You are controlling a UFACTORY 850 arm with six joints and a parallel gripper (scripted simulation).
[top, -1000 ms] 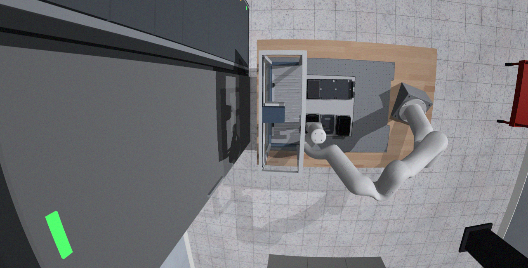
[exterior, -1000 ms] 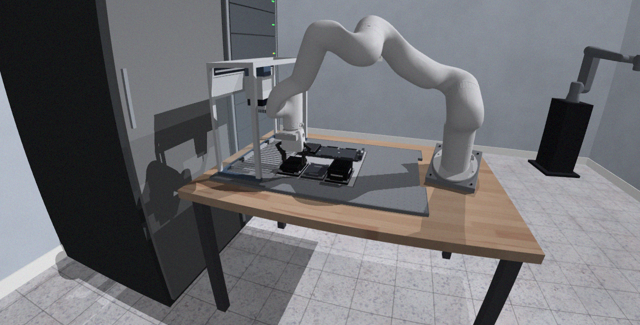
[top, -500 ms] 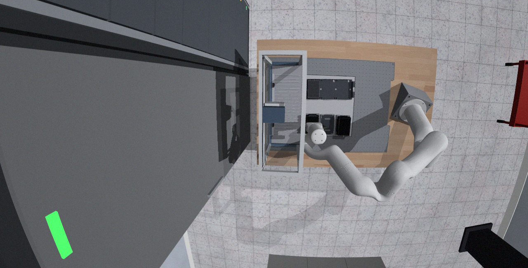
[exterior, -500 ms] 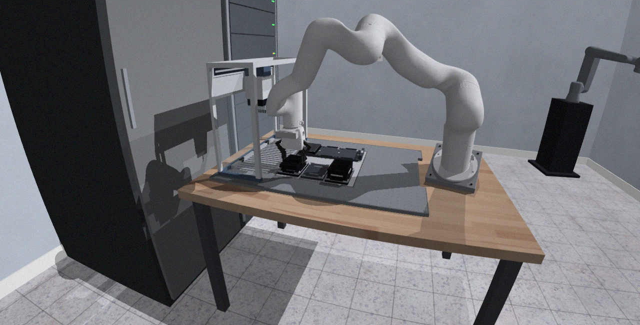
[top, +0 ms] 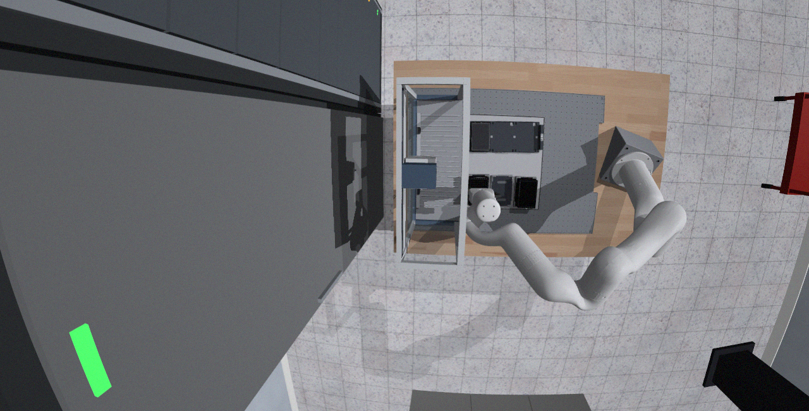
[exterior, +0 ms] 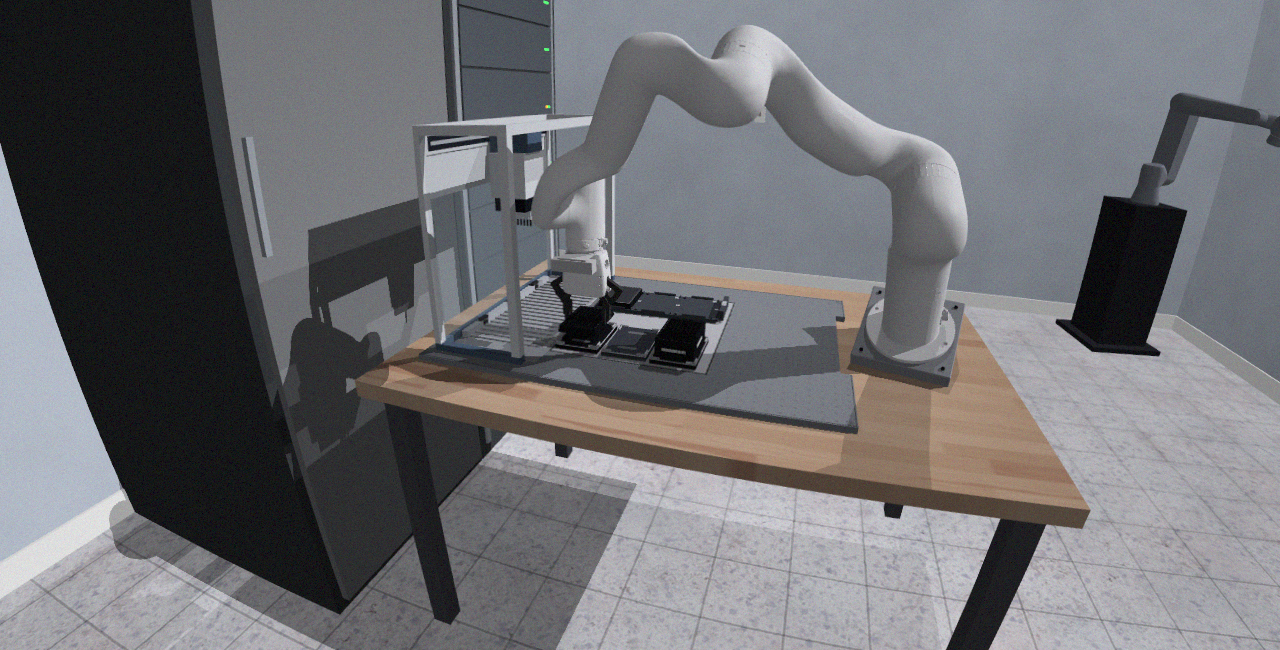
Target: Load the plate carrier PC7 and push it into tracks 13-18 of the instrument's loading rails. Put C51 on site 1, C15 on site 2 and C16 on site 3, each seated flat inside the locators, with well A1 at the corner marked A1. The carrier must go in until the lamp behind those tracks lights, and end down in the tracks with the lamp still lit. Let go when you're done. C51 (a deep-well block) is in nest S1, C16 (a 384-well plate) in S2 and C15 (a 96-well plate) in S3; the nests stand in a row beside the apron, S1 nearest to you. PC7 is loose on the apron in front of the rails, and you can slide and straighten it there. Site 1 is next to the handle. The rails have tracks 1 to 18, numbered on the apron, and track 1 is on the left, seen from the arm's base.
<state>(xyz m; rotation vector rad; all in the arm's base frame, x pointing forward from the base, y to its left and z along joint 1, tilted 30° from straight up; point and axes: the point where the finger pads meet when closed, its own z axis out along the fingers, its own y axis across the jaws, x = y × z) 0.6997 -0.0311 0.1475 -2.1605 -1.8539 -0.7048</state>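
I am working over the wooden table, where the grey deck plate is carrying everything I need within one reach. At its far end the white-framed instrument is standing with its ribbed loading rails facing the apron, so a carrier can be slid straight in. The plate carrier PC7 is lying loose on the apron in front of those rails, lengthwise toward them; one dark plate seems to be sitting at its rail-side end, though I cannot tell which one.

Beside it the three nests are lined up in a row. The nest nearest my base is holding a tall dark block, probably C51; the middle one is empty.

My arm is arching high and dropping the wrist vertically, keeping the approach square to the plate. My gripper is straddling the plate in the third nest, the one nearest the instrument, which I judge to be C15. The fingers are standing wide yet clamping its sides, pinching it across its width so it should lift level.
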